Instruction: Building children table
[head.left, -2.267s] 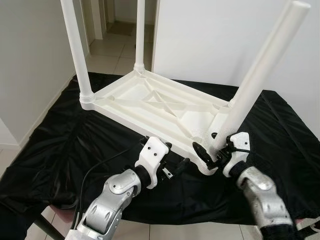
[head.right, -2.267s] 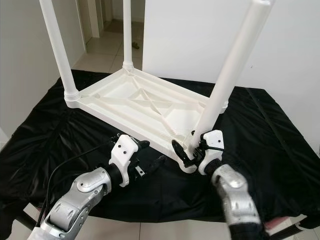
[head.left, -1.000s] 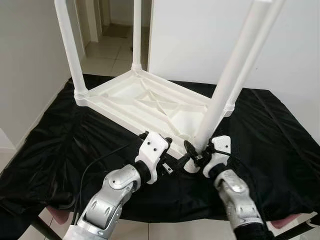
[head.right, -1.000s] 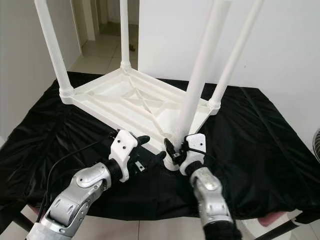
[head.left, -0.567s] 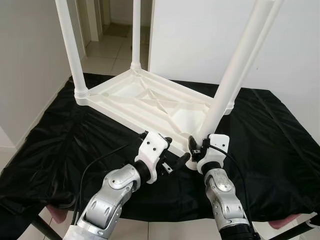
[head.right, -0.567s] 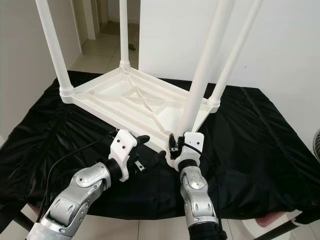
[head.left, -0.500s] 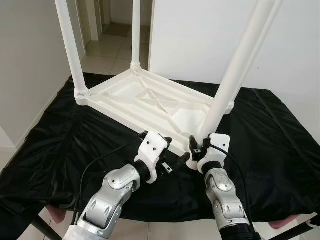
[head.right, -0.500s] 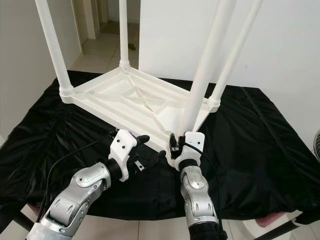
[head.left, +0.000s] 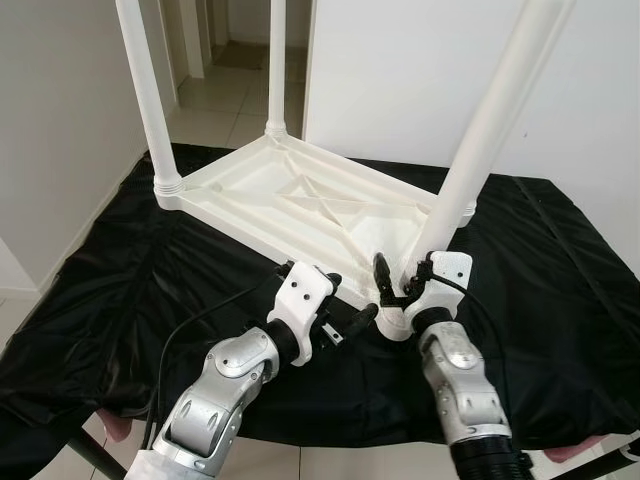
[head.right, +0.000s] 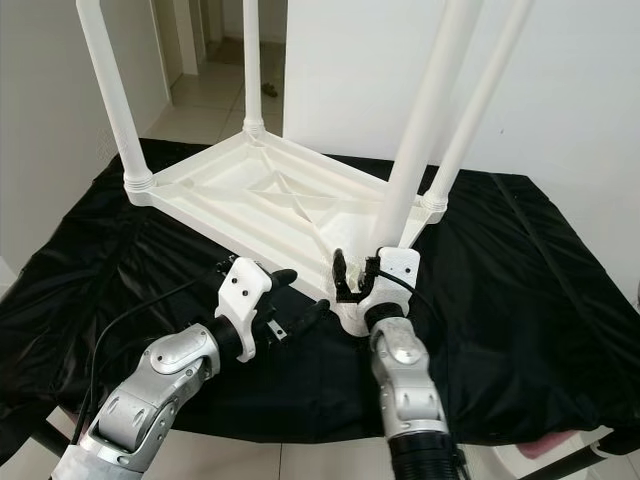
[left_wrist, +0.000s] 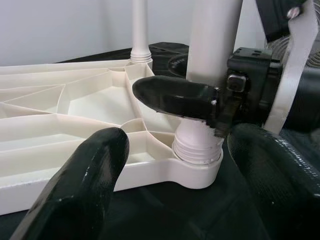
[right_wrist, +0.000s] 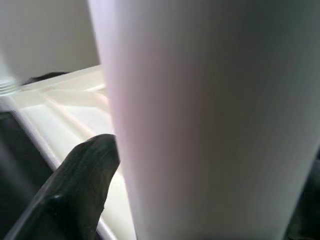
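Observation:
A white plastic children's table (head.left: 290, 205) lies upside down on a black cloth, its legs pointing up. The near right leg (head.right: 425, 120) stands in the corner socket (left_wrist: 197, 155). My right gripper (head.left: 405, 285) is open around this leg just above the socket. One of its fingers (left_wrist: 175, 97) crosses in front of the leg; the other is hidden behind it. In the right wrist view the leg (right_wrist: 210, 120) fills the space beside one finger (right_wrist: 80, 190). My left gripper (head.left: 350, 297) hovers open just left of that corner, holding nothing.
The black cloth (head.left: 120, 290) covers the work table, whose front edge runs just below my arms. Three other legs stand at the back left (head.left: 140, 90), back (head.left: 277, 70) and far right (head.right: 480, 110). A white wall is behind, a tiled hallway at the back left.
The near right leg has gone from leaning far right to standing steeper in its socket. My right wrist has turned around the leg's base. The left gripper has barely moved.

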